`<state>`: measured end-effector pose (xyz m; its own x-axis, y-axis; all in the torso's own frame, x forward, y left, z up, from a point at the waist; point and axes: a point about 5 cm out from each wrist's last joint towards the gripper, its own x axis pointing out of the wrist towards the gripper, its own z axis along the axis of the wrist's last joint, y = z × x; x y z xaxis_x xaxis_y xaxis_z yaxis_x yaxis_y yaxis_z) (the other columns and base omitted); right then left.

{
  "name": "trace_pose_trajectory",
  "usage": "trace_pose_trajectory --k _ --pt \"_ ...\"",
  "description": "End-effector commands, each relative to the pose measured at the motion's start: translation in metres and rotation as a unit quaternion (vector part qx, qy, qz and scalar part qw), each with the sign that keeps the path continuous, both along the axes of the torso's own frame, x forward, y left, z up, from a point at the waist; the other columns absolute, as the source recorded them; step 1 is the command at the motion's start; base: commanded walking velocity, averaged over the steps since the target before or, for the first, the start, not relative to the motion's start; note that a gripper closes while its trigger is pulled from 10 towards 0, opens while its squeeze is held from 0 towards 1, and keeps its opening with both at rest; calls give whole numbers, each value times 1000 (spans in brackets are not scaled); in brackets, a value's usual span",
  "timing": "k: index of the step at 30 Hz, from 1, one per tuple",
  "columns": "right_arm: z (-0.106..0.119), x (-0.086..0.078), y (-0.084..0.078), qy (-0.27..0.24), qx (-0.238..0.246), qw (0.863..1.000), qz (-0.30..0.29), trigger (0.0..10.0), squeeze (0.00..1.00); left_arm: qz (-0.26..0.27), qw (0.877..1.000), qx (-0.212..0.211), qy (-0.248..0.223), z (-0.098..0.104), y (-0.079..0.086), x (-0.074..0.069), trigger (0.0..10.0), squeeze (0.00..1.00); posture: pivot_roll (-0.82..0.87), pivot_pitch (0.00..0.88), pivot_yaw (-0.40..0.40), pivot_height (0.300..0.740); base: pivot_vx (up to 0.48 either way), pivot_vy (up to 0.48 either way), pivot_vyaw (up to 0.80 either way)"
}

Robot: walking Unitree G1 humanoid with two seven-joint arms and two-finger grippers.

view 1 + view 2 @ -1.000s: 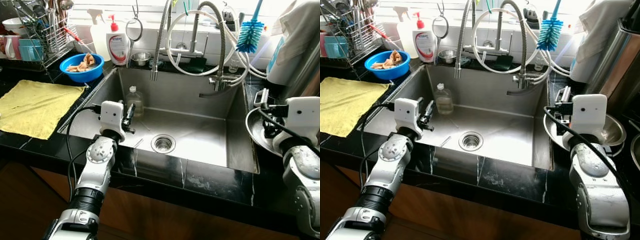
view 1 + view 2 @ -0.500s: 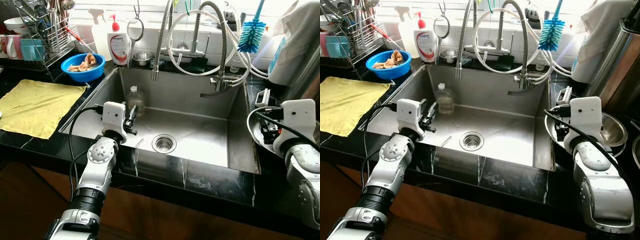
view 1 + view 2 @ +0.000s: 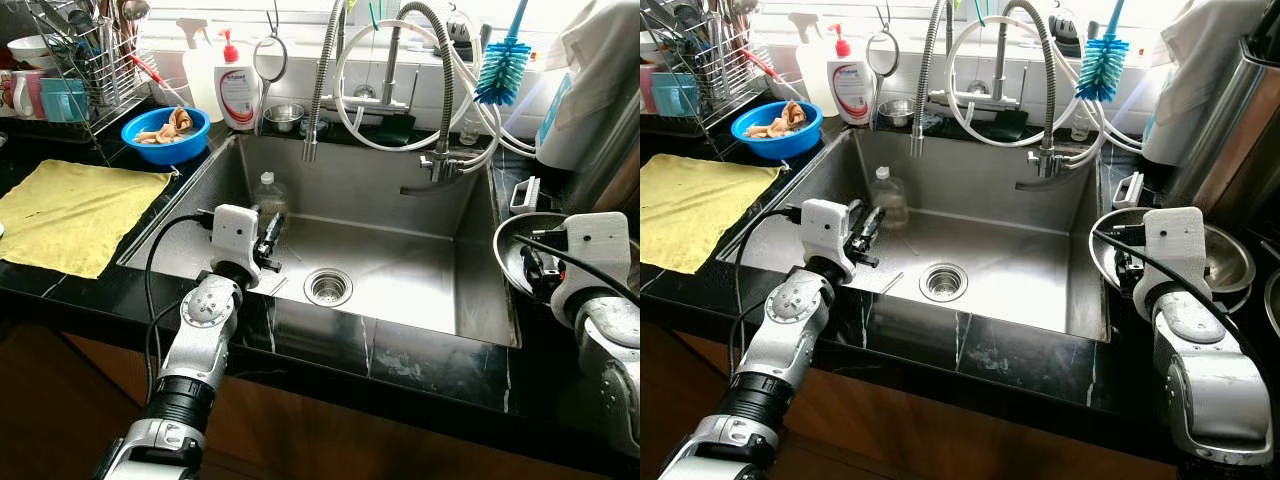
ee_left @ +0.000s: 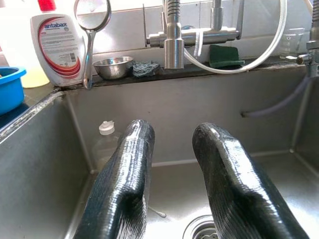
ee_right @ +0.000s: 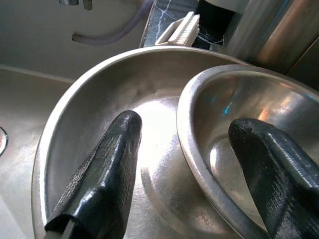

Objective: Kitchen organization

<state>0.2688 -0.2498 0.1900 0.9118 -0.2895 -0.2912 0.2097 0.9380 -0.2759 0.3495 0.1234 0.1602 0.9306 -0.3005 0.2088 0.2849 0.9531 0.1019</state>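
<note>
A clear plastic bottle (image 3: 266, 194) with a white cap stands in the steel sink (image 3: 400, 215) near its left wall. My left gripper (image 3: 268, 236) hovers over the sink's front left corner, open, pointing toward the back wall, with the bottle (image 4: 104, 142) just beyond its left finger. On the counter to the right lie two steel bowls, a small one (image 5: 234, 99) resting inside a wide one (image 5: 89, 124). My right gripper (image 5: 187, 127) is open, its fingers (image 5: 107, 169) astride the small bowl's near rim.
A yellow cloth (image 3: 70, 210) covers the left counter, with a blue bowl (image 3: 165, 130) and a dish rack (image 3: 80, 60) behind it. Soap bottle (image 3: 237, 90), faucet hoses (image 3: 400, 80) and a blue brush (image 3: 500, 70) line the back. The drain (image 3: 327, 286) is mid-sink.
My left gripper has shifted right along the sink's front edge, ending closer to the bottle. My right wrist has sunk a little lower over the bowls.
</note>
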Motion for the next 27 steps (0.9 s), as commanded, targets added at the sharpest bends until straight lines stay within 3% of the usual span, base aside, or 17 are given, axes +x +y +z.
trace_pose_trajectory --k 1,14,15,16,17,27 --pt "-6 -1 -3 17 7 1000 -8 10000 0 -3 1000 -1 1 3 1 0 10000 0 -65 0 42 740 0 0 0" --pt "-3 4 -8 20 2 1000 -16 10000 0 -2 1000 -4 -3 7 0 3 10000 0 -63 0 46 740 0 0 0" --pt "-3 4 -10 18 1 1000 -24 3294 0 -1 1000 -4 -4 8 1 3 10000 0 -62 0 47 740 0 0 0" --pt "-3 4 -10 18 1 1000 -24 3294 0 -1 1000 -4 -4 8 1 3 10000 0 -62 0 47 740 0 0 0" --pt "-2 4 -12 16 -1 999 -30 0 0 -1 1000 -4 -4 8 1 3 10000 0 -61 0 47 740 0 0 0" --pt "-1 7 -14 7 6 999 -42 0 0 -3 1000 -2 -12 15 -1 8 10000 0 -51 0 56 740 0 0 0"
